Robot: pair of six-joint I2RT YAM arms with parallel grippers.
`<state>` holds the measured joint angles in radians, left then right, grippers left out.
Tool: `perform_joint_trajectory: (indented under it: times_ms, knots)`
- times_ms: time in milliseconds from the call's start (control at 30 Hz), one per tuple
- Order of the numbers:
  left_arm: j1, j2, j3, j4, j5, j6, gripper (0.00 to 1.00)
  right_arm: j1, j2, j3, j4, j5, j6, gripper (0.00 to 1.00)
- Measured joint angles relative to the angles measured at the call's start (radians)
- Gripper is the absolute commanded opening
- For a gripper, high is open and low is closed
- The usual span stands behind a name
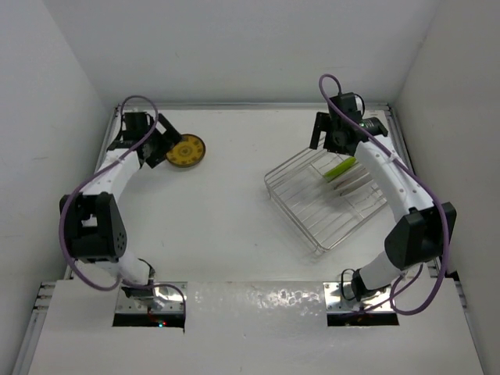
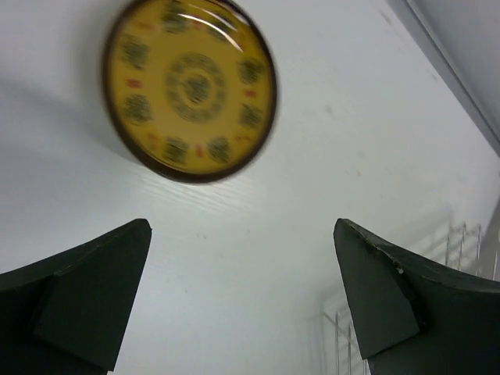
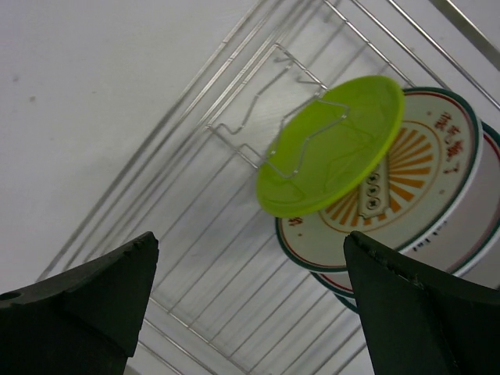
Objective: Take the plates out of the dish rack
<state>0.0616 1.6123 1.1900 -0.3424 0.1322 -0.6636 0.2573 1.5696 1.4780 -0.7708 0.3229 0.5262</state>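
A yellow-orange patterned plate (image 1: 185, 151) lies flat on the table at the far left, and also shows in the left wrist view (image 2: 190, 88). My left gripper (image 1: 164, 145) (image 2: 242, 226) is open and empty just short of it. The wire dish rack (image 1: 312, 205) sits at the right. A lime green plate (image 1: 341, 168) (image 3: 328, 148) stands tilted in the rack (image 3: 195, 234), with a white plate with an orange centre (image 3: 422, 187) behind it and more plate rims behind that. My right gripper (image 1: 328, 143) (image 3: 250, 238) is open and empty above the rack's far end.
White walls close in the table at the back and on both sides. A raised rail (image 2: 461, 86) runs along the table's far edge. A corner of the rack (image 2: 461, 242) shows at the right of the left wrist view.
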Motion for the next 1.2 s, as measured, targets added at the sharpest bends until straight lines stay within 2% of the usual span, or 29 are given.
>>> perform_joint_trajectory:
  times_ms: [100, 233, 333, 467, 600, 667, 767, 833, 967, 1000, 1033, 1200]
  knots:
    - [-0.059, -0.072, -0.008, -0.007, 0.018, 0.040, 1.00, -0.001, 0.008, -0.002, -0.027, 0.066, 0.017, 0.98]
    - [-0.134, -0.139, -0.007, -0.062, 0.056, 0.126, 1.00, -0.007, 0.008, -0.012, -0.024, 0.133, 0.050, 0.80]
    - [-0.175, -0.217, -0.007, -0.137, 0.032, 0.201, 1.00, -0.017, 0.008, -0.034, -0.011, 0.176, 0.077, 0.71]
    - [-0.186, -0.385, -0.030, -0.178, -0.031, 0.291, 1.00, -0.046, 0.021, -0.062, 0.001, 0.204, 0.112, 0.64]
    - [-0.186, -0.509, -0.151, -0.151, -0.095, 0.336, 1.00, -0.062, 0.066, -0.063, 0.022, 0.235, 0.151, 0.61]
    - [-0.185, -0.513, -0.206, -0.158, -0.111, 0.352, 1.00, -0.061, 0.093, -0.063, 0.033, 0.247, 0.163, 0.59]
    - [-0.185, -0.459, -0.245, -0.180, -0.121, 0.371, 1.00, -0.062, 0.151, -0.059, 0.037, 0.254, 0.183, 0.49]
    - [-0.185, -0.450, -0.262, -0.188, -0.124, 0.376, 1.00, -0.062, 0.190, -0.056, 0.032, 0.265, 0.195, 0.48]
    - [-0.185, -0.468, -0.264, -0.187, -0.128, 0.383, 1.00, -0.065, 0.224, -0.067, 0.035, 0.277, 0.222, 0.33]
    - [-0.185, -0.473, -0.264, -0.184, -0.128, 0.386, 1.00, -0.065, 0.223, -0.076, 0.039, 0.280, 0.232, 0.25]
    - [-0.185, -0.476, -0.264, -0.182, -0.129, 0.387, 1.00, -0.066, 0.222, -0.082, 0.039, 0.285, 0.238, 0.21]
    - [-0.185, -0.478, -0.264, -0.178, -0.130, 0.394, 1.00, -0.071, 0.202, -0.098, 0.055, 0.325, 0.293, 0.10]
